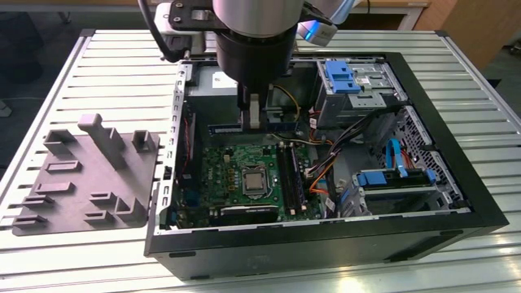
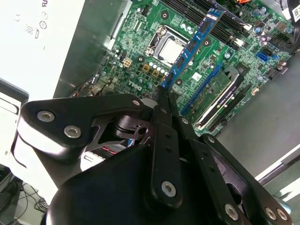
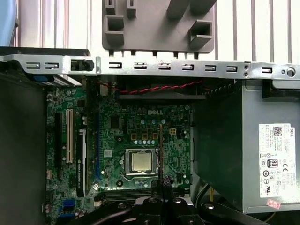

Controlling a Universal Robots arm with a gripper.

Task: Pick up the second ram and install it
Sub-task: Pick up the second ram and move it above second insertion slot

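Ram (image 2: 192, 47) is hanging in the air inside the case (image 1: 326, 244), above the green board (image 3: 140, 131). It is not touching anything below it. The gripper (image 2: 164, 91) is squeezing tight on the ram, with the thin stick standing on its edge near the silver chip (image 3: 139, 161). In the exterior view the arm is reaching down into the far part of the case. The grey tray (image 1: 82, 201) is sitting well apart, outside the case.

The black slots (image 1: 289, 177) are lying near the ram, not right under it. The ram seems to be pointing across the slots, not along them.

I am thinking the job is going best with the stick running the same way as a free slot, sitting right over it, upright and level. Tilting it, or pushing on one end only, is risking a bent stick or a hurt slot. Wires (image 1: 326, 162) are lying close by, so they are needing care too.
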